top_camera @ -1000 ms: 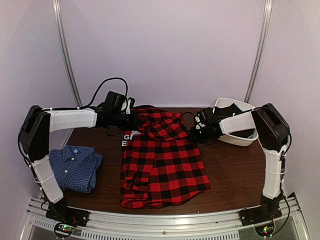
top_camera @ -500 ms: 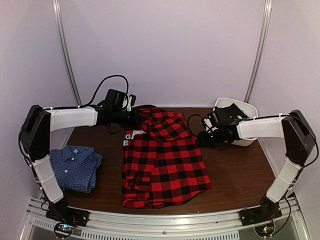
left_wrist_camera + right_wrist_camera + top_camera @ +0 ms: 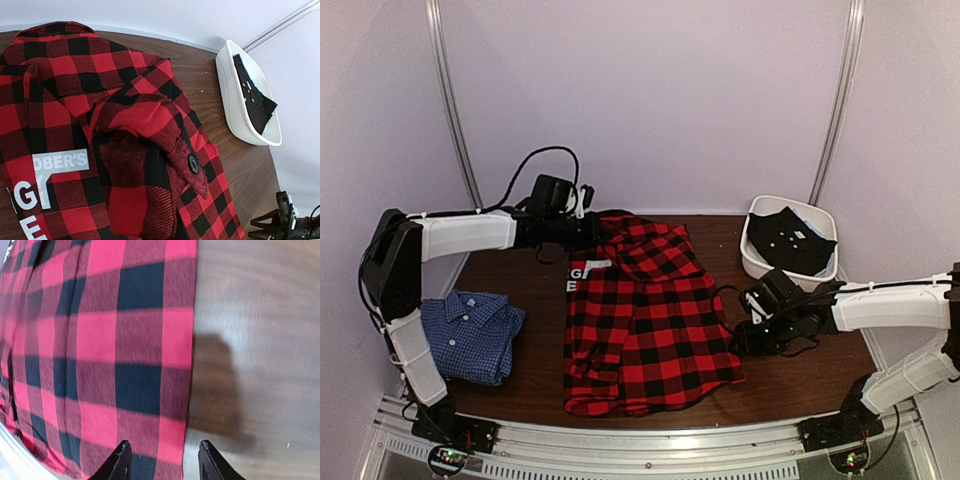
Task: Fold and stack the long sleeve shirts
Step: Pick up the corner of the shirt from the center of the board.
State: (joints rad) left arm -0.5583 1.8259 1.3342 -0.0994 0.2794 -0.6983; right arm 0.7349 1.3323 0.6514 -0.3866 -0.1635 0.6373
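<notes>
Red-and-black plaid flannel shirt (image 3: 645, 320) lies mid-bench (image 3: 800, 375), partly folded. Its white lettering panel (image 3: 580, 276) shows at the far left corner. Blue check shirt (image 3: 470, 335) sits folded at near left, well apart from the plaid. White bin (image 3: 760, 262) at far right holds a dark garment (image 3: 790, 245).

Left jaws: closed at the plaid's far edge. The wrist view shows a buttoned cuff (image 3: 192, 167) and a bunch of cloth raised toward the lens. I judge them pinched on the fabric, though the tips are hidden.

Right jaws: roughly half open, nothing between them. Fingertips (image 3: 122, 460) hover low over the plaid's right edge, where it meets bare wood.

Handling, as judged: flannel is soft, limp, fairly thick and light. It should drape and drag rather than hold shape, and stacked layers may slide apart. Best bite is at an edge or hem corner, with one finger slipped under and all layers pinched together. The right edge looks the reachable spot.
</notes>
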